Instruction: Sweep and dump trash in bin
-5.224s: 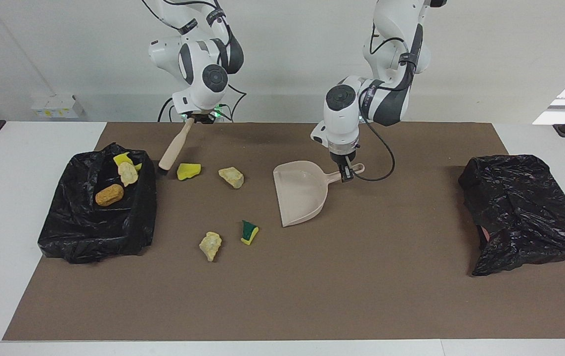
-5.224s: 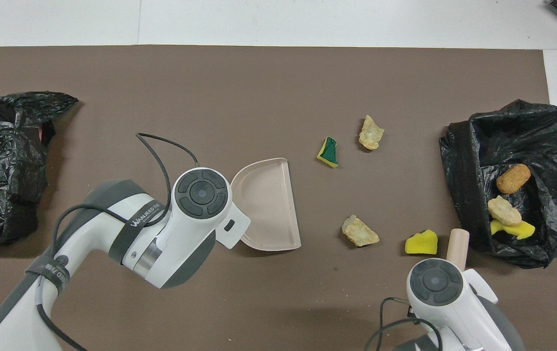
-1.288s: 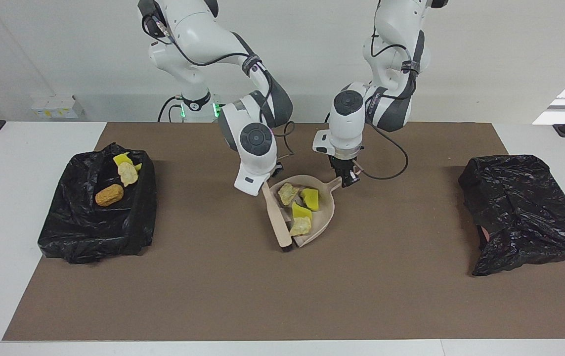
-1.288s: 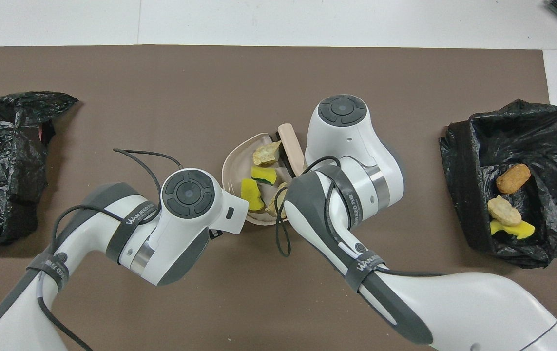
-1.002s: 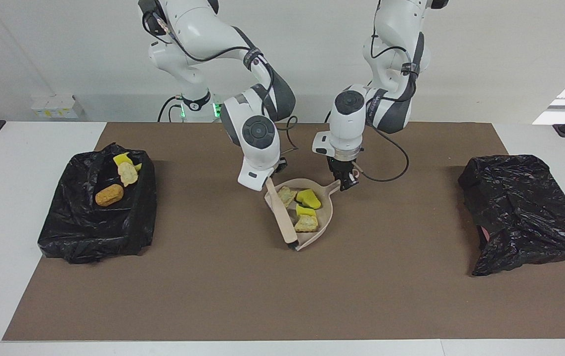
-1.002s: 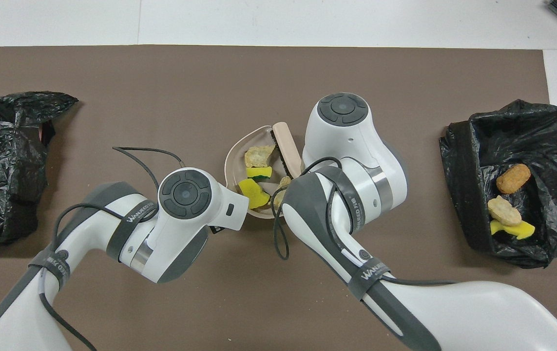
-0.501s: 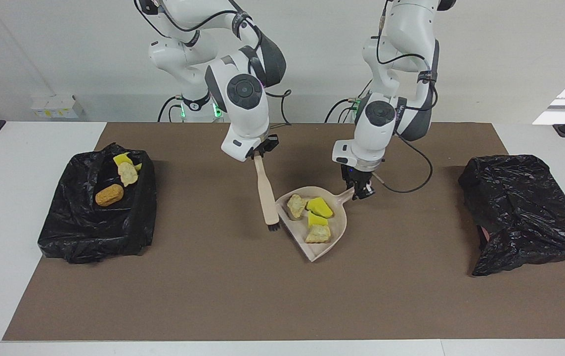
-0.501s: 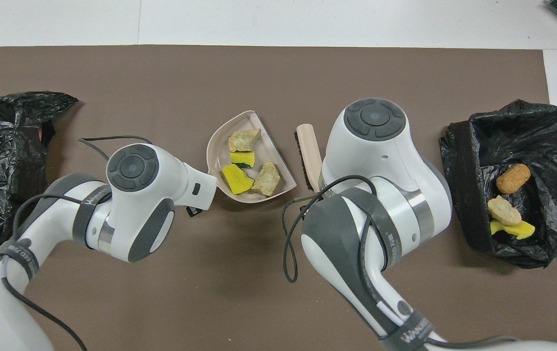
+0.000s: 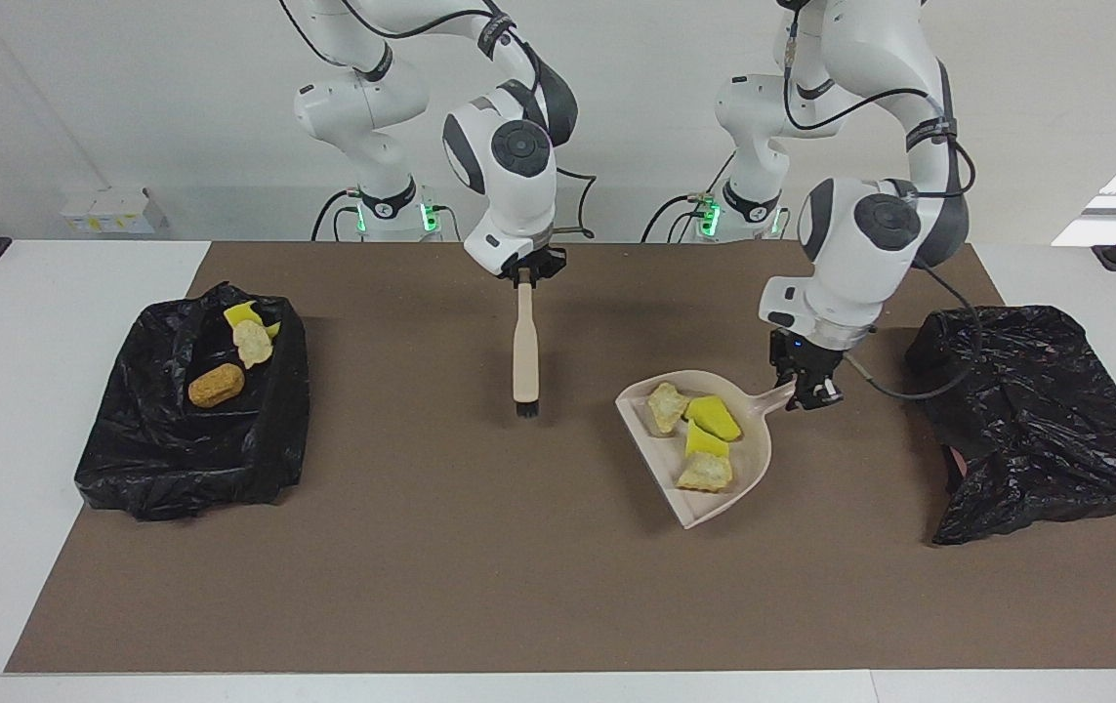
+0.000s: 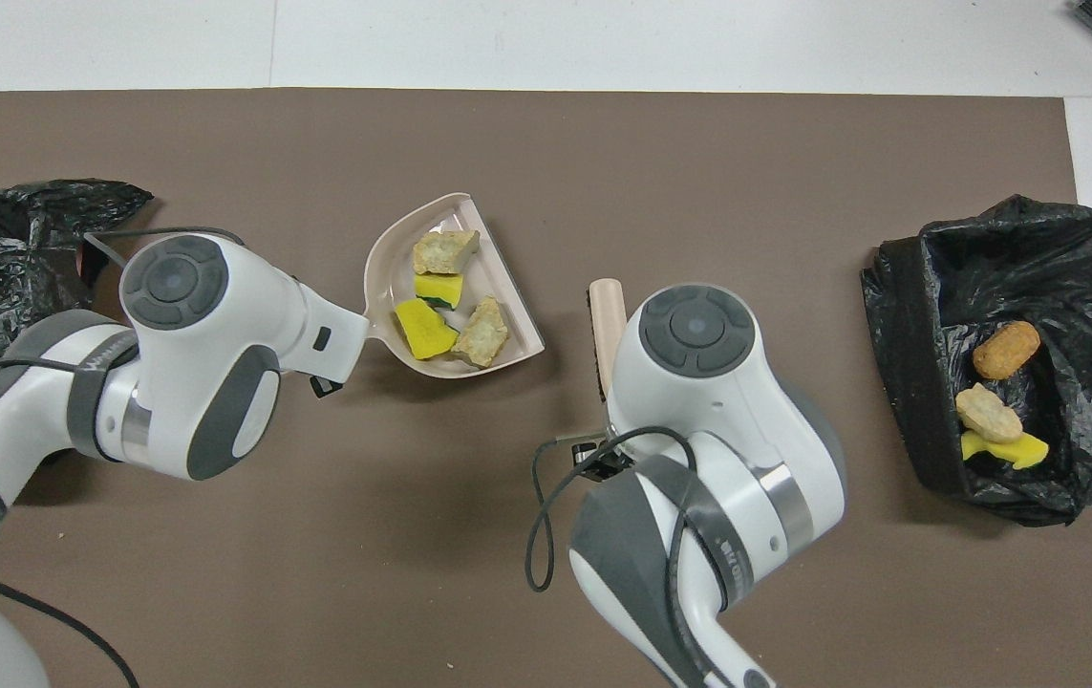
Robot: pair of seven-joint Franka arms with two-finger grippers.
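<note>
My left gripper (image 9: 808, 391) is shut on the handle of the beige dustpan (image 9: 763, 457) and holds it above the mat. In the pan lie two beige lumps (image 9: 663, 405), a yellow sponge chunk (image 9: 712, 418) and a green-and-yellow wedge (image 10: 438, 290). The pan (image 10: 383, 277) also shows in the overhead view. My right gripper (image 9: 524, 278) is shut on a wooden brush (image 9: 525, 347) that hangs bristles down over the mat's middle. A black-lined bin (image 9: 177, 449) at the right arm's end holds an orange-brown lump (image 9: 216, 385), a beige lump (image 9: 252, 342) and a yellow chunk (image 9: 243, 314).
A second crumpled black bag (image 9: 1026, 420) lies at the left arm's end of the brown mat, close beside the left gripper. The brush (image 10: 606, 315) is apart from the dustpan. White table margins surround the mat.
The left gripper has carried the loaded dustpan toward the left arm's end of the table. The right gripper has lifted the brush away from the pan, back toward the robots.
</note>
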